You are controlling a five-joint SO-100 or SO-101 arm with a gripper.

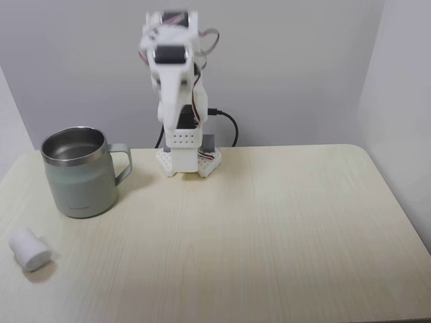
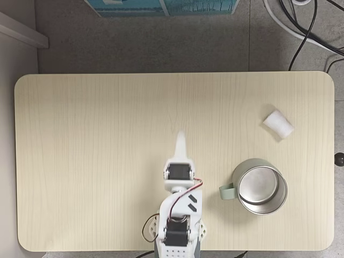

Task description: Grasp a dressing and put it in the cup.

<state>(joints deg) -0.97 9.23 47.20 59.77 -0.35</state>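
The small white soft cylindrical dressing (image 2: 278,124) is found lying on its side on the pale wood-grain table (image 2: 97,140), near the right edge in a fixed view from above and close to the front-left corner in a fixed view from the front (image 1: 29,249). The large pale grey-green metal mug (image 2: 260,186), steel-lined and empty, stands upright just beside it but apart, handle turned towards the arm. The white two-finger gripper (image 2: 180,141) is held raised over the table's middle, well apart from both items. Nothing is seen in its grasp; how far the jaws are parted cannot be told from either picture.

The reach is judged not yet begun. It is advised that the jaws be opened wide, aligned across the roll's short axis, lowered past the mug without contact, and closed gently, since the roll is judged likely to compress or roll.
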